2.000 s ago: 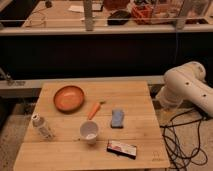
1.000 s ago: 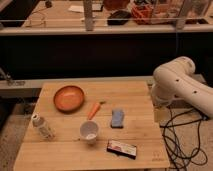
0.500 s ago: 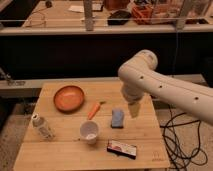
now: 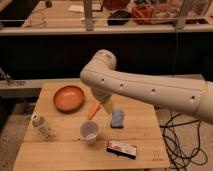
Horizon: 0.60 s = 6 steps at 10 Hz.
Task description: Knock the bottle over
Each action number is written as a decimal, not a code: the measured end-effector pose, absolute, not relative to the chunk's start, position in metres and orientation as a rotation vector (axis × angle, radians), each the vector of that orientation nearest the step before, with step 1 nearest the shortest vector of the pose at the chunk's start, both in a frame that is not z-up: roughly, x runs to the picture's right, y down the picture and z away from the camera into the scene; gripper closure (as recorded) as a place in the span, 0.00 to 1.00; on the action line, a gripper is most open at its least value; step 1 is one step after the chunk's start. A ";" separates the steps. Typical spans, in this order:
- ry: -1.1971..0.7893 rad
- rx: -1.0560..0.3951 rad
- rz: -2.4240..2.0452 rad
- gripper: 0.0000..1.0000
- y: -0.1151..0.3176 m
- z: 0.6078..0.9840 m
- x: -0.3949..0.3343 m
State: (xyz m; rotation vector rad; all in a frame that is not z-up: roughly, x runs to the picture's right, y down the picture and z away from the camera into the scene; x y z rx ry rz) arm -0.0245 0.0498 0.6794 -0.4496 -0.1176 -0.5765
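The bottle point(image 4: 42, 126) is small, slim and whitish with a white cap. It stands upright near the left edge of the wooden table point(image 4: 60, 152). My white arm point(image 4: 150, 87) reaches in from the right over the table's back half. My gripper point(image 4: 107, 107) hangs below the arm over the table's middle, just right of an orange carrot-like piece point(image 4: 93, 110). It is well to the right of the bottle and apart from it.
An orange bowl point(image 4: 69, 97) sits at the back left. A short white cup point(image 4: 90, 131) stands front of centre. A blue sponge point(image 4: 117, 118) lies right of the carrot piece. A flat packet point(image 4: 121, 149) lies near the front edge. Black cables point(image 4: 175, 140) hang at the right.
My arm has swung in from the right side of the table to over its middle, moving left toward the bottle. The things on the table have not moved.
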 end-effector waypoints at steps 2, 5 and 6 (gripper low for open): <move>-0.128 -0.429 -0.643 0.20 0.036 0.688 -0.075; -0.145 -0.398 -0.721 0.20 0.023 0.706 -0.132; -0.160 -0.384 -0.729 0.20 0.022 0.715 -0.147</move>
